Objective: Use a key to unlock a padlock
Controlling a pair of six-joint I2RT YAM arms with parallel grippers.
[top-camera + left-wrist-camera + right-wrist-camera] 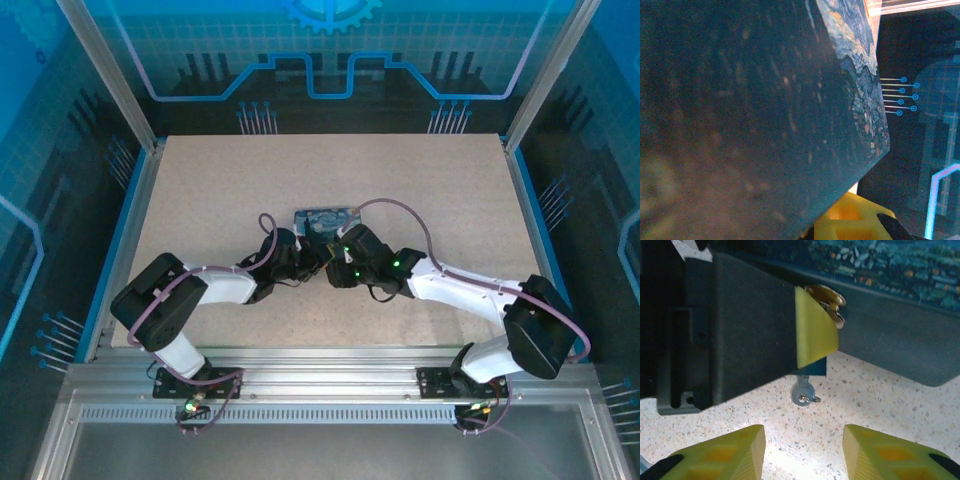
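Padlock (814, 368): blue-grey body stuck out below a yellow finger (812, 335) of the left gripper (305, 263), against the front face of the box (900, 335).
Key (803, 392): silvery, seated in the padlock's underside with a small ring on its head; it hung above the worktop (880, 405).
Left gripper: narrow, clamped on the padlock.
Right gripper (804, 430): fingers apart with nothing between them, just short of the key.
Brass fitting (829, 301): on the box front, right above the yellow finger.
Box: dark blue with a painted lid, mid-worktop, both grippers meeting at its near side.
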